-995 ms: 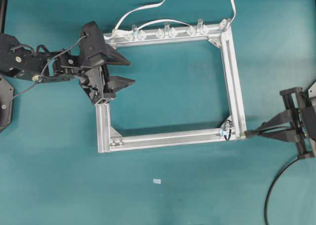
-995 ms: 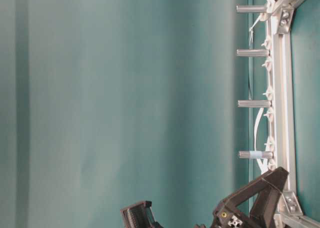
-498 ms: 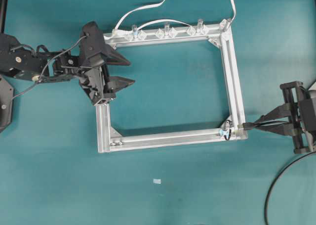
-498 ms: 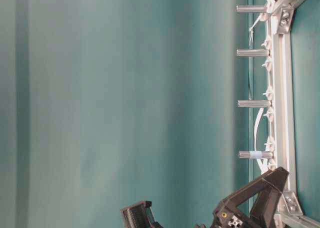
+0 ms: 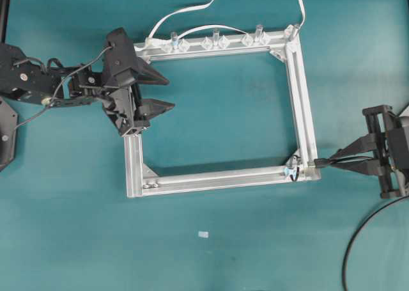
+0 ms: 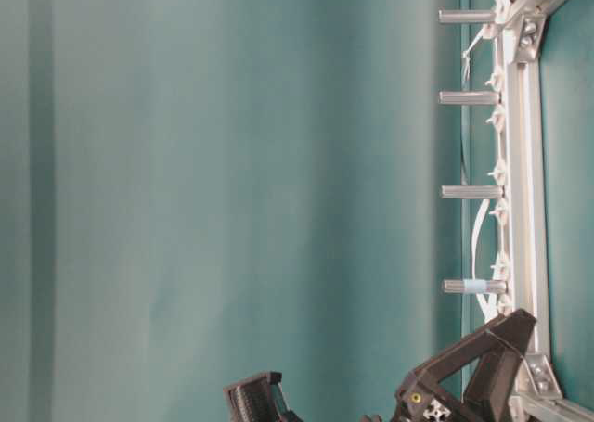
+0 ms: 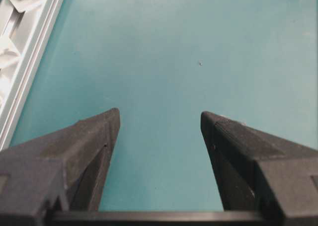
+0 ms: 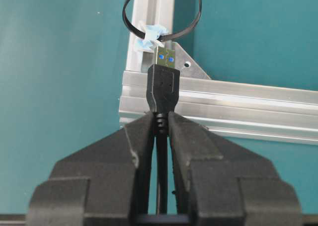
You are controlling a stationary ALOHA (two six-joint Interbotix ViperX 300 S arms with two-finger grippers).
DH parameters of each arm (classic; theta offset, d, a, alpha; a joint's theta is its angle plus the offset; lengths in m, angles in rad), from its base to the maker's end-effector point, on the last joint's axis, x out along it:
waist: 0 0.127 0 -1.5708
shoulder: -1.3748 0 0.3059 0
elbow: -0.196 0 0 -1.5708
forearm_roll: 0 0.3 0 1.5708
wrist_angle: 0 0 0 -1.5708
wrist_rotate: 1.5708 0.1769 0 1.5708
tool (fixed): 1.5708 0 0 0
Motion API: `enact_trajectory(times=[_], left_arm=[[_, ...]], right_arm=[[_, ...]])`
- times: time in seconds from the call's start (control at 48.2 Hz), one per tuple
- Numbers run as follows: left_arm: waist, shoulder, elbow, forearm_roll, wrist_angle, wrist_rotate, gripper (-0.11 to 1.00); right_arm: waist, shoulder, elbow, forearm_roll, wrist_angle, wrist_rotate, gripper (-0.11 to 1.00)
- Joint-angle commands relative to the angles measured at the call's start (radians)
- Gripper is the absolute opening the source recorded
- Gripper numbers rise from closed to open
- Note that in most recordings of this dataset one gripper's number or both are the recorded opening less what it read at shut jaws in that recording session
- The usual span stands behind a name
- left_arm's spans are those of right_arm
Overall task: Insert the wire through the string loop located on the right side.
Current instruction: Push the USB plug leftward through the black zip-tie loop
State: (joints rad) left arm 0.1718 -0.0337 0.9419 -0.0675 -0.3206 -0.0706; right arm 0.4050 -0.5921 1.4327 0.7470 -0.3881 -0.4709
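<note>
Right wrist view showed the right gripper (image 8: 160, 117) clenched on the thin black wire (image 8: 162, 89); its metallic plug should stay centred on the dark string loop (image 8: 161, 17) while advancing.

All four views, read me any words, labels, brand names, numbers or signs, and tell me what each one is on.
None: no readable text in any view.
The aluminium frame, wire plug and both grippers carry no lettering.
The small pale scrap on the table is too small to tell.
</note>
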Motion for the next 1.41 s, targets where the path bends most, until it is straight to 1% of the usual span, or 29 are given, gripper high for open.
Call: enact_trajectory(times=[0.0,0.933,1.161,1.389], left_arm=[[-0.002,-0.009,-0.008,0.003,-0.006,0.002,0.68],[-0.003,-0.008,-0.006,0.003,-0.005,0.003,0.68],[-0.002,-0.008,-0.006,0.003,-0.005,0.003,0.68],[-0.002,-0.008,-0.006,0.003,-0.005,0.003,0.68]], right_arm=[[-0.002,0.000,-0.006,-0.003,-0.008,-0.002,0.14],[-0.003,0.002,-0.006,-0.003,-0.012,-0.002,0.14],[-0.003,0.006,-0.032,-0.003,-0.034,-0.002,0.14],[-0.003,0.060,-0.057,-0.003,-0.063,-0.002,0.14]])
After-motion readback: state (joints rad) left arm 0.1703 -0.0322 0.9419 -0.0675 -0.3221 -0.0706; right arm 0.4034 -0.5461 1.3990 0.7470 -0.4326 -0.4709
